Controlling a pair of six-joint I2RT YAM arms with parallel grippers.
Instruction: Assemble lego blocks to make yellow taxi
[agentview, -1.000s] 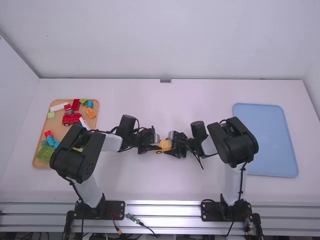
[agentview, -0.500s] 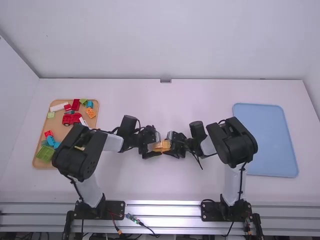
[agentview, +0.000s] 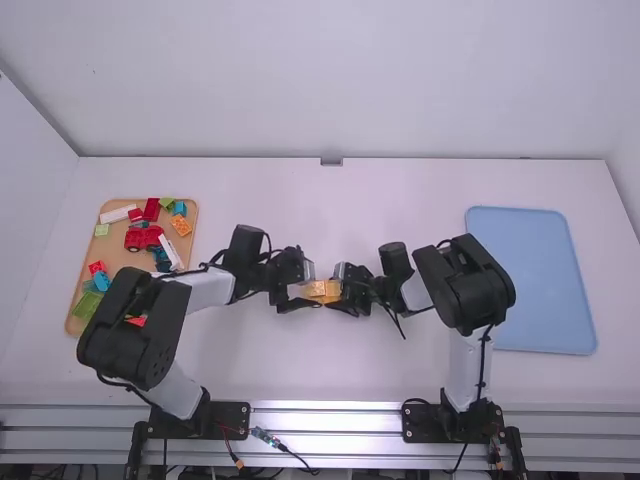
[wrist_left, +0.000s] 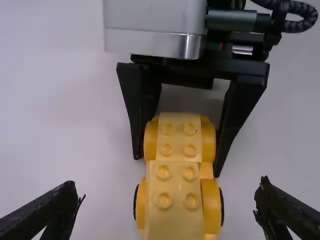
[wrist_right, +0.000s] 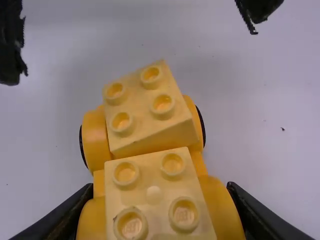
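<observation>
Yellow taxi (wrist_right: 152, 195) btwn R gripper (agentview: 341, 291) fingers.

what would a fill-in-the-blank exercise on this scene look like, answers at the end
The left gripper is not shut but ____.
Each top brick of the yellow toy car in the right gripper has ____ studs.
The tray beside the right arm is ____ in colour.

Missing words: open; four; blue.
</observation>
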